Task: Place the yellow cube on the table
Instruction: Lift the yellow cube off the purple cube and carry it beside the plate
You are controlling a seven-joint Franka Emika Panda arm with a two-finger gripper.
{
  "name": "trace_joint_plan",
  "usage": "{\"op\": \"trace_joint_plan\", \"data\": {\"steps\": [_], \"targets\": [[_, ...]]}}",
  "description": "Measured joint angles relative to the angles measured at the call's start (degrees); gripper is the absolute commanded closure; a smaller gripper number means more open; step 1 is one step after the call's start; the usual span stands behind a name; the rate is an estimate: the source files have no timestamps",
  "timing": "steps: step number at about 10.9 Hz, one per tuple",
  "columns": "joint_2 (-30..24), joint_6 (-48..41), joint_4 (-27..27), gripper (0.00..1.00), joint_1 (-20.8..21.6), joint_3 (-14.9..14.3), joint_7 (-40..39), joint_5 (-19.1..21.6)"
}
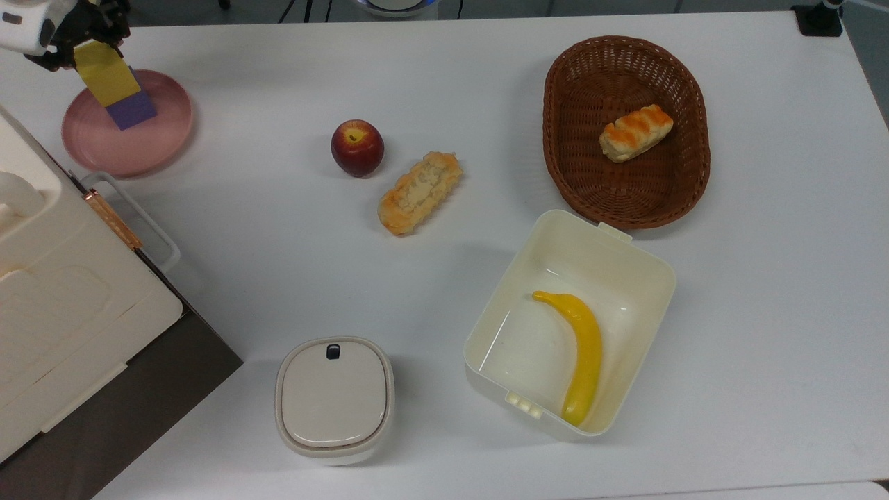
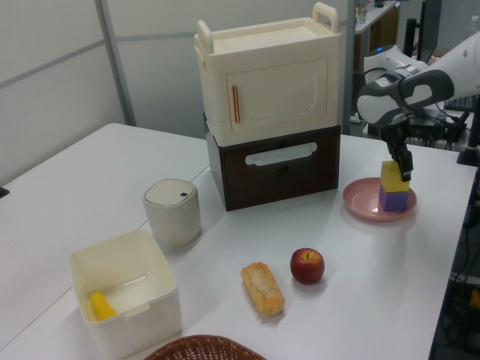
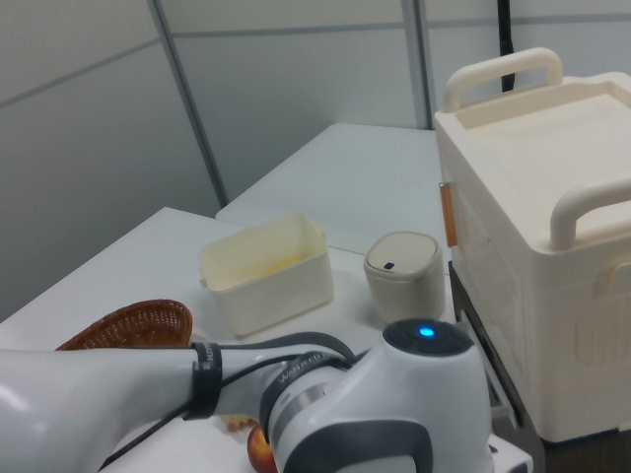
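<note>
At the upper left of the top view, the yellow cube (image 1: 107,73) sits stacked on a purple cube (image 1: 132,109) on the round pink plate (image 1: 104,149), above the white table (image 1: 278,229). The Franka gripper (image 2: 403,166) is down around the yellow cube's top; whether its fingers are clenched on it cannot be told. An apple (image 1: 357,147) and a bread roll (image 1: 419,192) lie mid-frame.
</note>
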Motion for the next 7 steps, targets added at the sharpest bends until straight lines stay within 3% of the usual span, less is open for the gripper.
{"op": "trace_joint_plan", "data": {"steps": [3,5,7], "targets": [[-2.7,-6.0,3.5,0.44,2.5,1.0,1.3,0.0],[-4.1,-7.0,4.4,0.42,7.4,1.4,9.6,0.1],[-3.8,-7.0,4.4,0.38,15.2,1.7,22.1,1.0]]}}
